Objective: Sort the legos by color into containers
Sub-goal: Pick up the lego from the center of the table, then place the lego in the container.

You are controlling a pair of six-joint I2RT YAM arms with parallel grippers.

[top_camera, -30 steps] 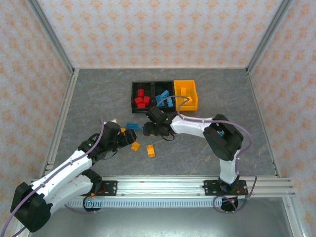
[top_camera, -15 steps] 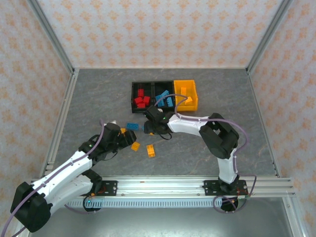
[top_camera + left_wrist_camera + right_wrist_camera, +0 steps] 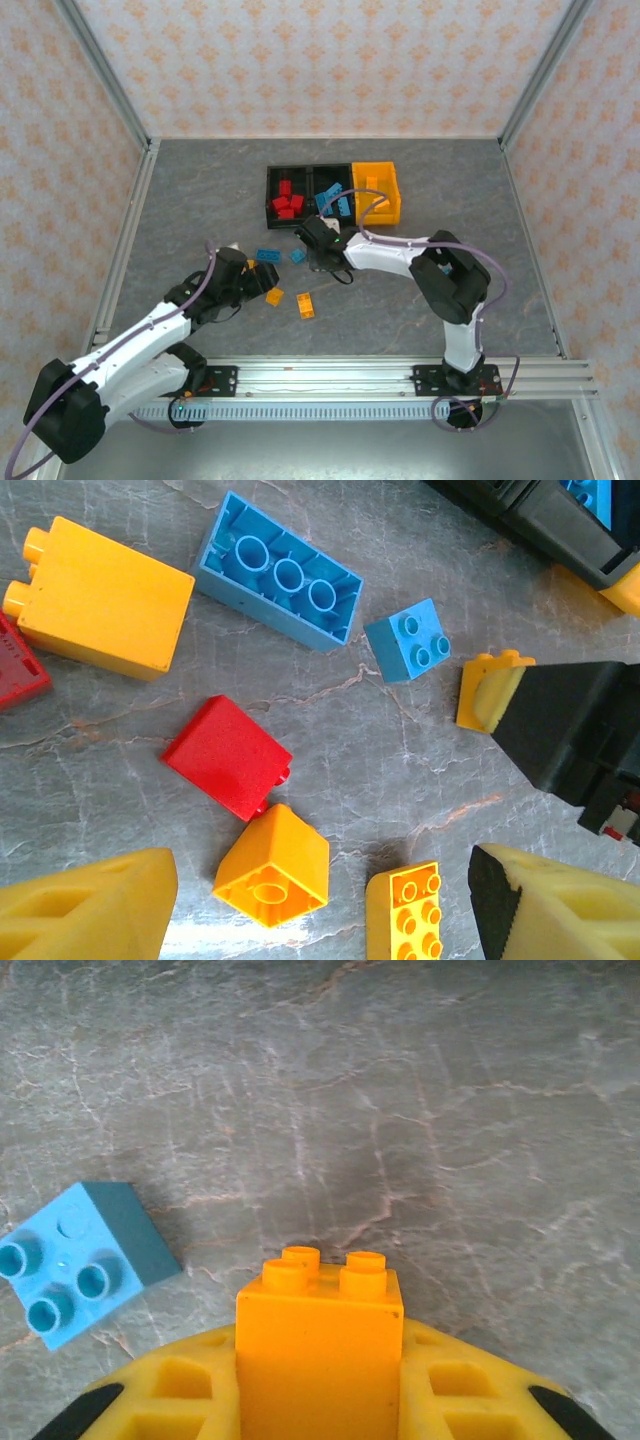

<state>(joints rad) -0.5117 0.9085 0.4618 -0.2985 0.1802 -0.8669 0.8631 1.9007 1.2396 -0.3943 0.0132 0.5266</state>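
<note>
Your right gripper is clenched on an orange brick at the bottom centre of the right wrist view, studs pointing up the frame, a yellow finger on either side. Left of it on the grey table lies a small blue brick with four studs showing, near the held one but not touching it.

From the top camera that gripper sits at mid-frame, just below the row of containers. The left black bin holds red bricks, the middle black bin holds blue bricks, and the orange bin is at the right end.

Your left gripper hangs released, its yellow fingers wide apart in the bottom corners of the left wrist view, gripping nothing. Loose pieces lie above and between them:
- A long blue brick lies underside up at the top.
- A big orange block is in the upper left.
- A red brick is left of centre.
- An upturned orange piece is just below the red brick.
- A studded yellow-orange brick sits at the bottom edge.
</note>
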